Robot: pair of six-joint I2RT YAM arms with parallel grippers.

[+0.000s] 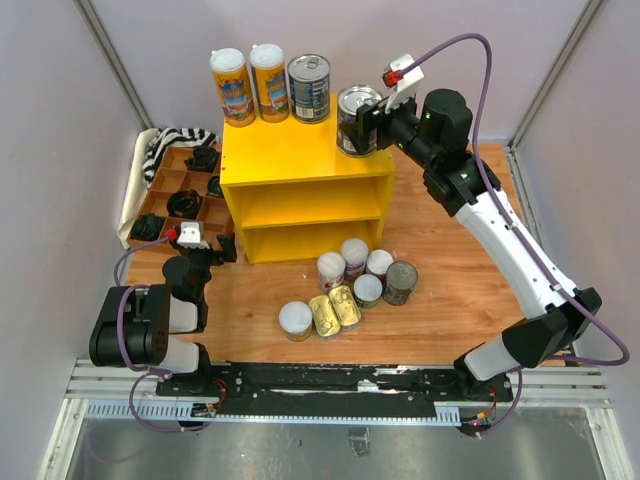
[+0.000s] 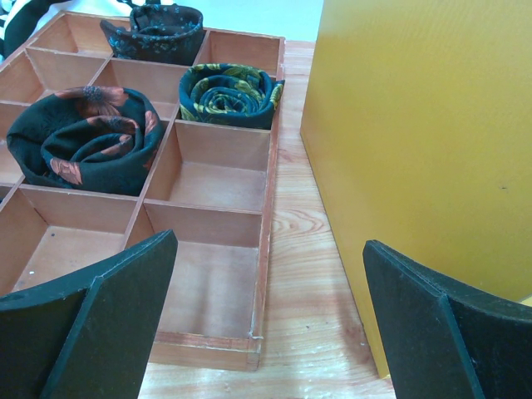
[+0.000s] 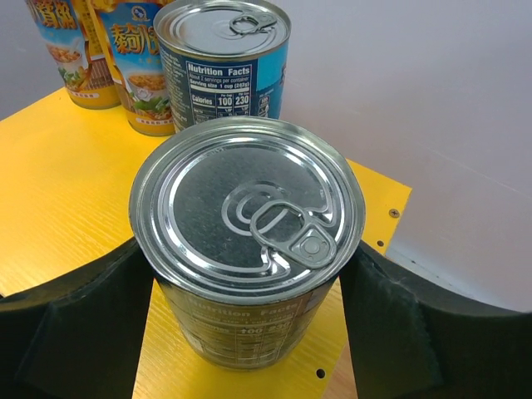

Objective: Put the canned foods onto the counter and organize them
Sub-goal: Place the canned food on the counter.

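My right gripper [image 1: 362, 125] is shut on a silver-topped dark-labelled can [image 1: 356, 118] at the right front corner of the yellow counter's top [image 1: 290, 150]. In the right wrist view the fingers [image 3: 391, 332] press both sides of this can [image 3: 249, 208], its base at the yellow top [image 3: 66, 183]. Two tall white-lidded cans [image 1: 250, 85] and a blue-labelled silver-topped can [image 1: 309, 87] stand along the back of the top. Several cans [image 1: 368, 275] and two flat gold tins [image 1: 334, 308] sit on the table in front of the counter. My left gripper [image 1: 205, 250] is open and empty.
A brown divided tray [image 1: 165, 180] with rolled dark cloths stands left of the counter. In the left wrist view the tray's rim [image 2: 268, 208] and the counter's yellow side wall [image 2: 416, 125] flank a narrow strip of table. A striped cloth [image 1: 175, 140] lies behind the tray.
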